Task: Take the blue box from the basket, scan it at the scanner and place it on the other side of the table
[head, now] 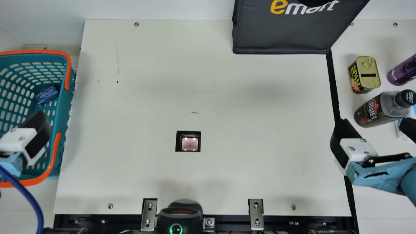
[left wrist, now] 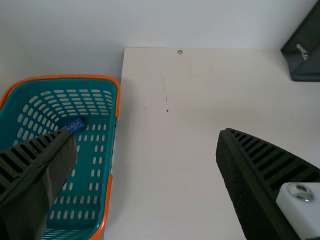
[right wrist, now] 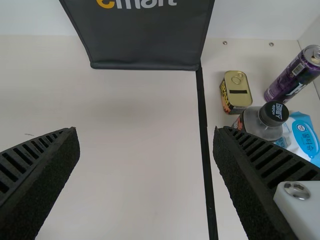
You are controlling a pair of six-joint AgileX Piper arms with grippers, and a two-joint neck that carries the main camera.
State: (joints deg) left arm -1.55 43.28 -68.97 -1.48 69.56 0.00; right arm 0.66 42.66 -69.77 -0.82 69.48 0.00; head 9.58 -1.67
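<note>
Fingers black, wedge-shaped, ribbed faces, grainy sides. White blocks behind, silver screw heads. Right arm: pale blue covering, black streak on it, black link rod. Thick blue cable by left arm, also part pale blue.

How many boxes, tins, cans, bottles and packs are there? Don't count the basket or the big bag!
Box: 1
Tin: 1
Can: 1
Bottle: 1
Pack: 1
Total: 5

Box in basket at left, scanner between, bottle right
</note>
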